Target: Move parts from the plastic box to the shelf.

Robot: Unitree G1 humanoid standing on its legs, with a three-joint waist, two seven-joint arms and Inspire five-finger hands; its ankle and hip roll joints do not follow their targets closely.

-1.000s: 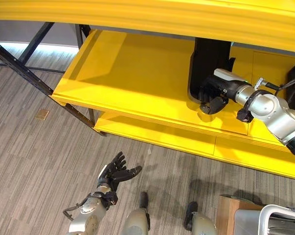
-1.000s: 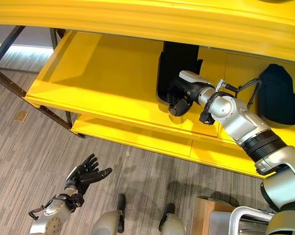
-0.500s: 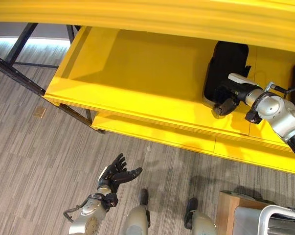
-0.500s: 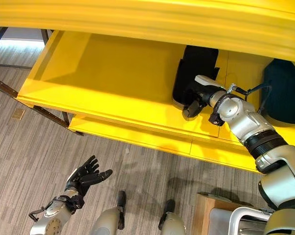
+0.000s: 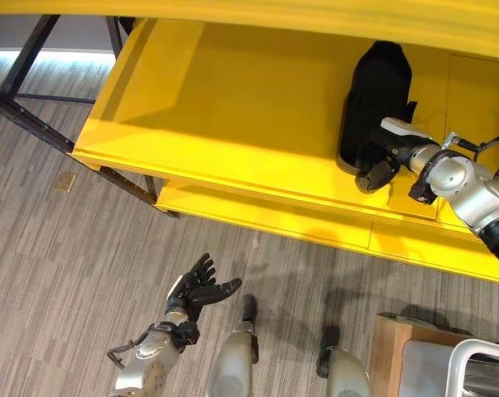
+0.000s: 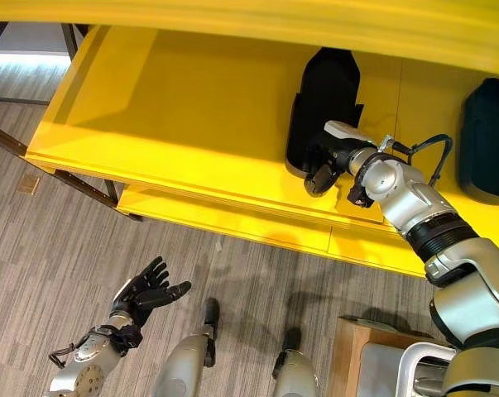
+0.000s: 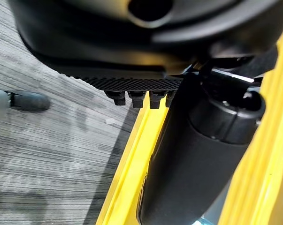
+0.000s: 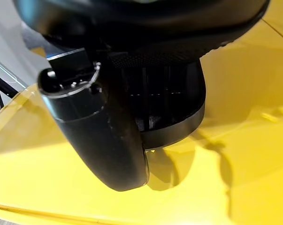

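Right hand (image 6: pixel 322 168) of mine curls around a black part (image 6: pixel 323 103) on the yellow shelf (image 6: pixel 183 124), near its front edge; bare board stretches leftward.

My left hand (image 5: pixel 196 290) hangs spread over grey floor (image 5: pixel 59 273).

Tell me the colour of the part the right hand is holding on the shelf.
Black; the part shows best in the right eye view.

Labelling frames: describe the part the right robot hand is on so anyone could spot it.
Find the yellow shelf. On its right half lies a tall black part, with the right robot hand at its near end. The other black part sits further right, untouched.
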